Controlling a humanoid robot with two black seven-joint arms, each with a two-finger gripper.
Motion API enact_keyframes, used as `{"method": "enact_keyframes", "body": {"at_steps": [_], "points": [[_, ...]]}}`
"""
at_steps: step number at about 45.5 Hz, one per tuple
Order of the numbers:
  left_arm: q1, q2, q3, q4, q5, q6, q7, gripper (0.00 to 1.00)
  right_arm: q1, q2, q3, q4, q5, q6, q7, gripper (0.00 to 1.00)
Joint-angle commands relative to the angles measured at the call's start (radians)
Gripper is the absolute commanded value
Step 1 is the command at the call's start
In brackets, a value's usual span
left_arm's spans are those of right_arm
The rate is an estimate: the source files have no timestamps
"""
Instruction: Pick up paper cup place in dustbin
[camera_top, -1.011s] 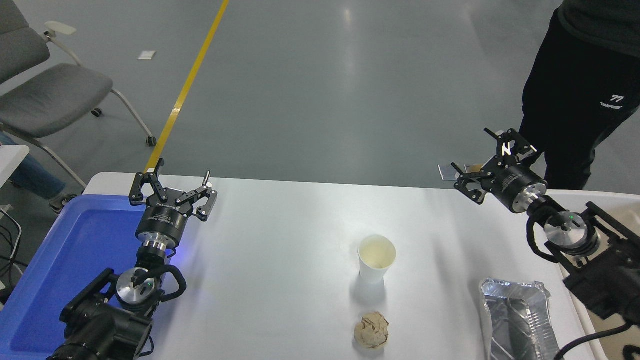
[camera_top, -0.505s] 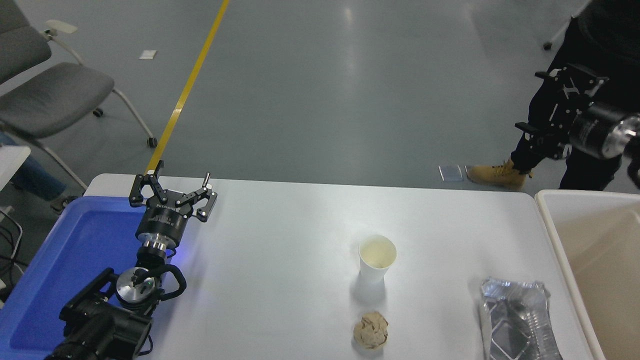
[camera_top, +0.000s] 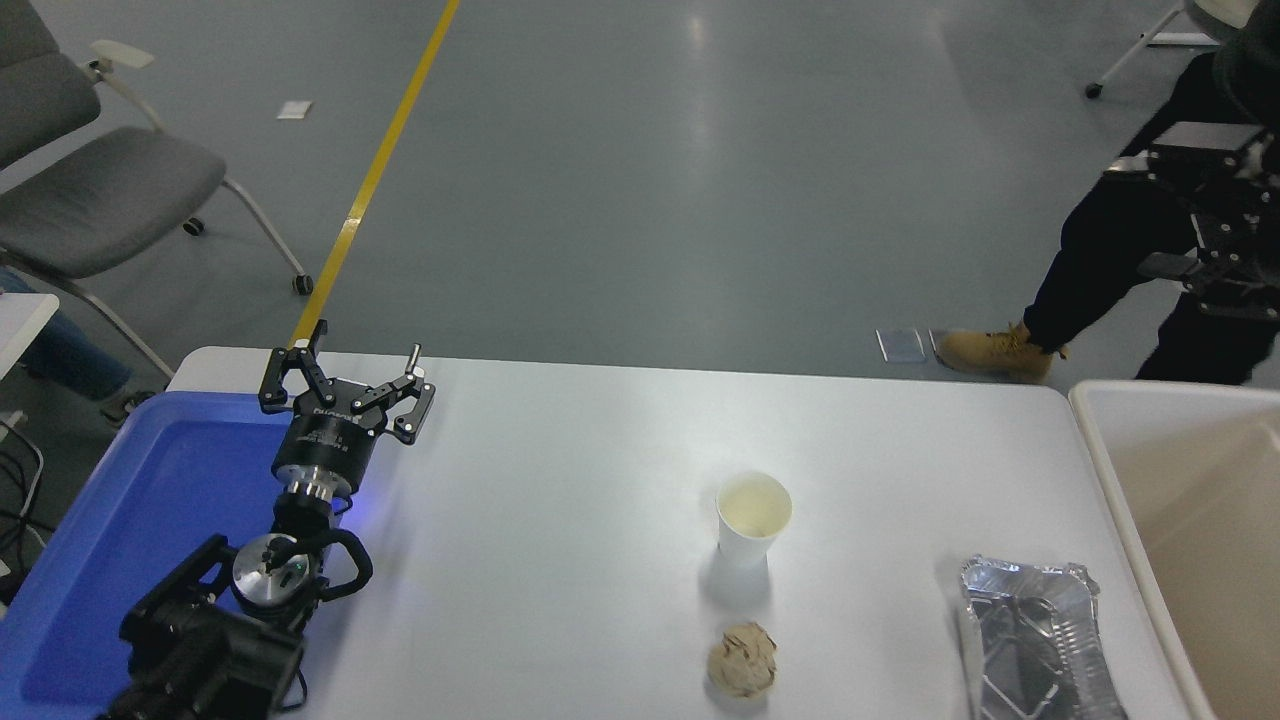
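Note:
The paper cup (camera_top: 753, 515) stands upright on the white table (camera_top: 560, 500), right of centre, its cream inside showing and nothing touching it. The dustbin (camera_top: 1092, 425), beige with a thick off-white rim, sits at the table's right end and is cut off by the picture's edge. My right gripper (camera_top: 1168, 208) hangs high at the upper right edge, far above and beyond the cup, open and holding nothing. My left gripper (camera_top: 345, 385) is parked at the lower left by the blue tray, open.
A crumpled brown paper ball (camera_top: 742, 660) lies just in front of the cup. A crinkled foil tray (camera_top: 1035, 640) sits between the ball and the dustbin. A blue tray (camera_top: 140, 510) fills the table's left end. A person's leg and tan boot (camera_top: 1000, 350) are behind the far right corner.
My right arm has swung up and to the right, from over the table's far right corner to the picture's upper right edge, uncovering the dustbin. The person has stepped. The cup has not moved.

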Motion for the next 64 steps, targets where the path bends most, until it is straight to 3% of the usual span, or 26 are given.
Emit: {"method": "enact_keyframes", "body": {"at_steps": [1, 5, 10, 12, 23, 32, 43, 55, 64], "points": [[0.000, 0.000, 0.000, 0.000, 0.000, 0.000, 0.000, 0.99, 0.359, 0.144, -0.393, 0.083, -0.046, 0.010, 0.011, 1.00], [0.000, 0.000, 0.000, 0.000, -0.001, 0.000, 0.000, 0.99, 0.495, 0.296, -0.562, 0.123, -0.032, 0.022, 0.032, 1.00], [0.000, 0.000, 0.000, 0.000, -0.001, 0.000, 0.000, 0.99, 0.587, 0.441, -0.649, 0.181, -0.030, 0.040, 0.110, 1.00], [0.000, 0.000, 0.000, 0.000, -0.001, 0.000, 0.000, 0.99, 0.602, 0.476, -0.656, 0.197, -0.024, 0.060, 0.121, 1.00], [0.000, 0.000, 0.000, 0.000, -0.001, 0.002, 0.000, 0.99, 0.683, 0.652, -0.622, 0.244, 0.011, 0.188, 0.123, 1.00], [0.000, 0.000, 0.000, 0.000, -0.001, 0.002, 0.000, 0.99, 0.703, 0.747, -0.554, 0.258, 0.016, 0.266, 0.121, 1.00], [0.000, 0.000, 0.000, 0.000, -0.001, 0.002, 0.000, 0.99, 0.705, 0.833, -0.482, 0.257, 0.117, 0.382, 0.117, 1.00], [0.000, 0.000, 0.000, 0.000, -0.001, 0.002, 0.000, 0.99, 0.694, 0.890, -0.467, 0.235, 0.236, 0.436, 0.092, 1.00], [0.000, 0.000, 0.000, 0.000, -0.001, 0.002, 0.000, 0.99, 0.685, 0.933, -0.467, 0.186, 0.497, 0.427, -0.044, 1.00]]}}
